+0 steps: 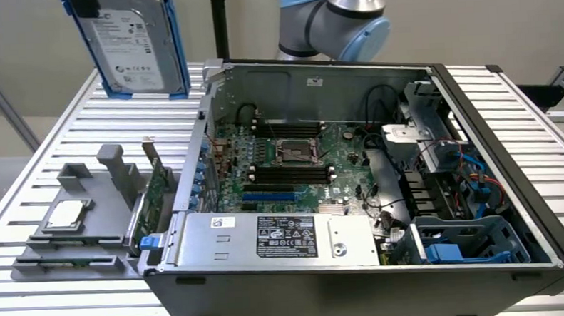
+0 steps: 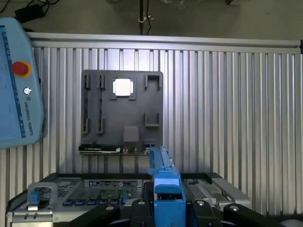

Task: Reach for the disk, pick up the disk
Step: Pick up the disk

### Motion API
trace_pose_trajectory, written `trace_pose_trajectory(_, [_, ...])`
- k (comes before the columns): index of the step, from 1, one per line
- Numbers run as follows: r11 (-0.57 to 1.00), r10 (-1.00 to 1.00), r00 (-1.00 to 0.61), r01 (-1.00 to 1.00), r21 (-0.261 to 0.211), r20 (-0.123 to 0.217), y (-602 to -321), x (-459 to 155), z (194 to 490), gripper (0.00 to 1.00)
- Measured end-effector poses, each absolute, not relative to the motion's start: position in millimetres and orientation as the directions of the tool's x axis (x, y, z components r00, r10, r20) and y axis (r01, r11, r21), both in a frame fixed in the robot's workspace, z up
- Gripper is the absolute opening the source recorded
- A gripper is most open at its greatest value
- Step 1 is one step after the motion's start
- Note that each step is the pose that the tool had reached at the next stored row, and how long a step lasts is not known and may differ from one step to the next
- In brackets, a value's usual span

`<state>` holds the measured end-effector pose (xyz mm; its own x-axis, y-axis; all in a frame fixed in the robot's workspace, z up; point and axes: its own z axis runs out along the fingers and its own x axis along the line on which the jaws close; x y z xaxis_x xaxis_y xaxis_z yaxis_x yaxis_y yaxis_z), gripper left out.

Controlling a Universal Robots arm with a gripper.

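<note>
The disk (image 1: 134, 39), silver-grey with a white label and blue rails, hangs upright in the air at the top of the exterior view's left, above the slatted table and beside the open computer case. Its upper end runs out of the picture. In the wrist view the disk (image 2: 164, 177) shows edge-on as a blue rail, and my gripper (image 2: 168, 207) is shut on it, with a black finger (image 2: 135, 209) on each side. The arm's blue-and-silver joint (image 1: 338, 16) stands behind the case.
The open computer case (image 1: 510, 141) takes up the middle and right of the slatted table (image 1: 81, 131), with a blue cage (image 1: 467, 239) in its near corner. A grey fixture (image 1: 103, 201) holding a small square chip (image 1: 67, 212) stands left of it. A teach pendant (image 2: 16, 80) lies nearby.
</note>
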<state>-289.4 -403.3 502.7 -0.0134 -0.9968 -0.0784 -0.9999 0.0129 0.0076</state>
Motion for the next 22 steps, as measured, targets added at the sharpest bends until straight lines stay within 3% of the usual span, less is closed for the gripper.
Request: trace_pose_trajectory(22, [0.013,-0.995,-0.014,-1.0,0.009,-0.099,-430.2,-192.5,509.8,0.33])
